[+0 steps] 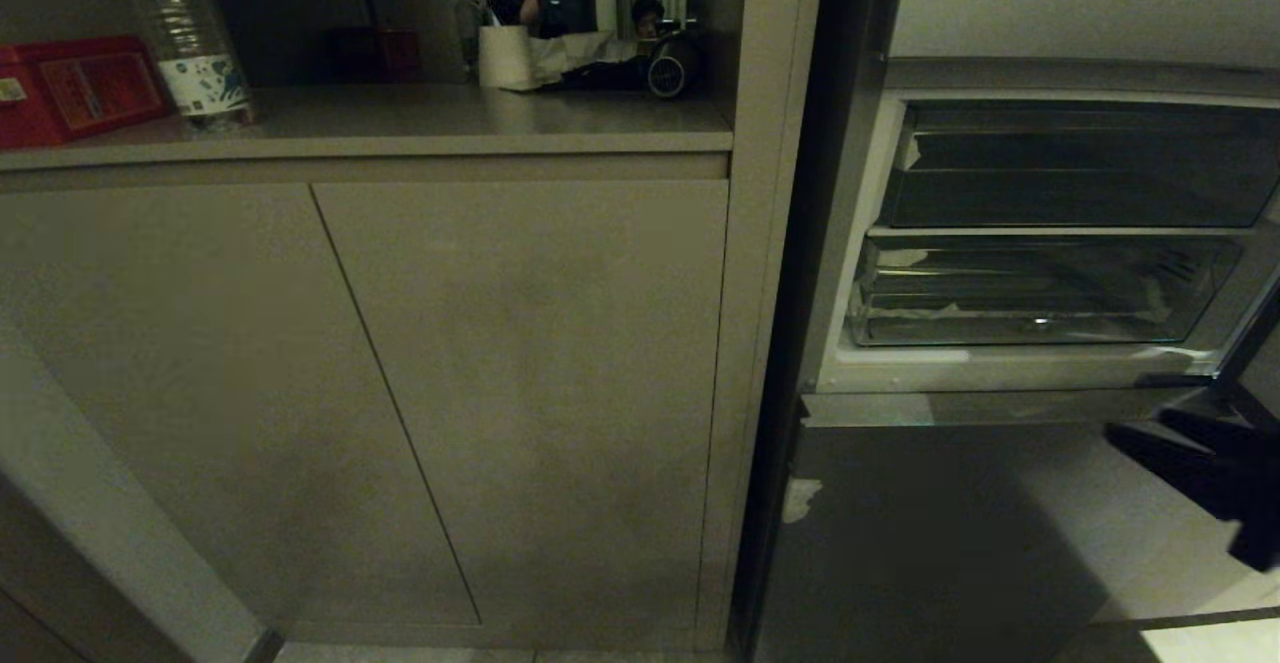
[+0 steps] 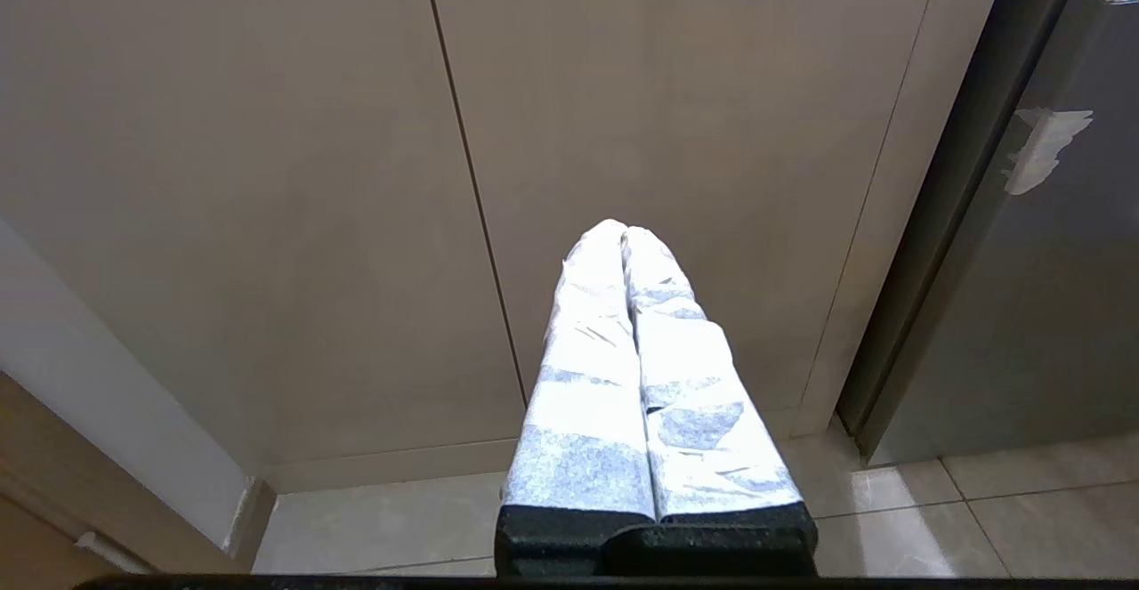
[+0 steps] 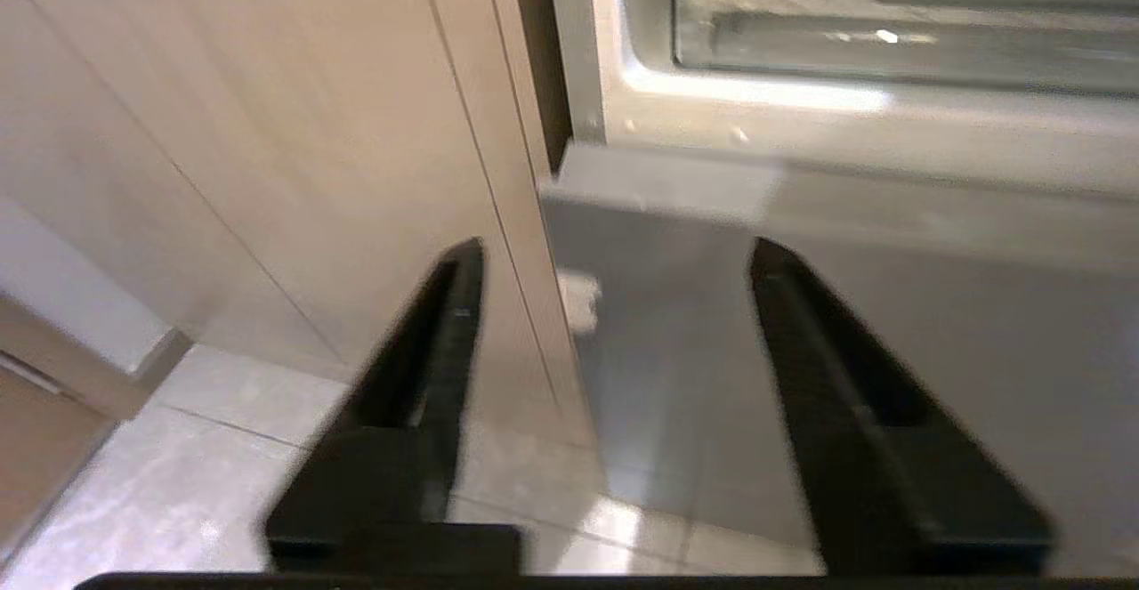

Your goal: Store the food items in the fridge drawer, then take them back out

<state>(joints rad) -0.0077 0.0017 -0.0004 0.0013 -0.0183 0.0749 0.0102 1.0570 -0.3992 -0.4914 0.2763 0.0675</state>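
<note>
Facing two clear fridge drawers

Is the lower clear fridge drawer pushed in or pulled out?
Pushed in: the fridge drawer sits inside the fridge compartment, its clear front behind the grey frame, under the upper tray.

A grey counter bears a water bottle, red box and paper roll.

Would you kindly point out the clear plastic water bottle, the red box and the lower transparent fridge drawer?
clear plastic water bottle (image 1: 190,38), head view, ribbed body.
red box (image 1: 75,88), head view, front face.
lower transparent fridge drawer (image 1: 1040,328), head view, front lip.
</note>
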